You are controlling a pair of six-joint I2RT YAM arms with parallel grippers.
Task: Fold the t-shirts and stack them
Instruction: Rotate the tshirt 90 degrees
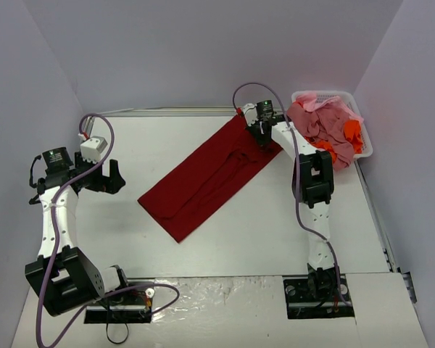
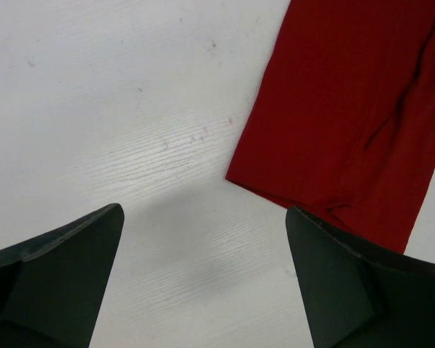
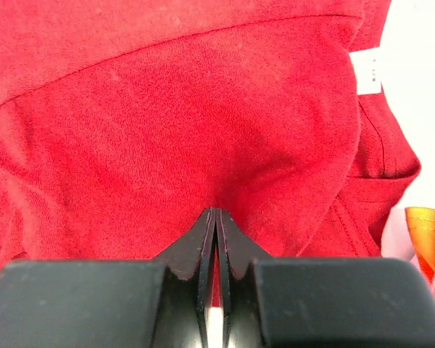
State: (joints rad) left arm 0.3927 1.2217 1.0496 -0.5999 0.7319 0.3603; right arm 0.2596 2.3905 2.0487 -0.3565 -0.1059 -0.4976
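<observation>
Right end effector (image 3: pixel 214 212) is sitting shut at the far end of the dark red t-shirt (image 1: pixel 203 181) spread on the tabletop (image 1: pixel 225 246), probably pinching cloth for the fold. Left end effector (image 2: pixel 204 210) is hovering wide open, empty, beside its near-left corner.

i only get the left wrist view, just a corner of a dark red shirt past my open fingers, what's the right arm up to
Observer: The right gripper is shut, pinching the dark red cloth t-shirt at its far end; the fabric puckers at its tips.
Operator: how's the shirt lying overall
Observer: As a long narrow strip, flat on the table, running diagonally from far right to near left.
Operator: any more shirts to do
Observer: Yes, a heap of pink and orange cloth shirts sits in the white plastic basket at the far right corner, beside the pinched end.
</observation>
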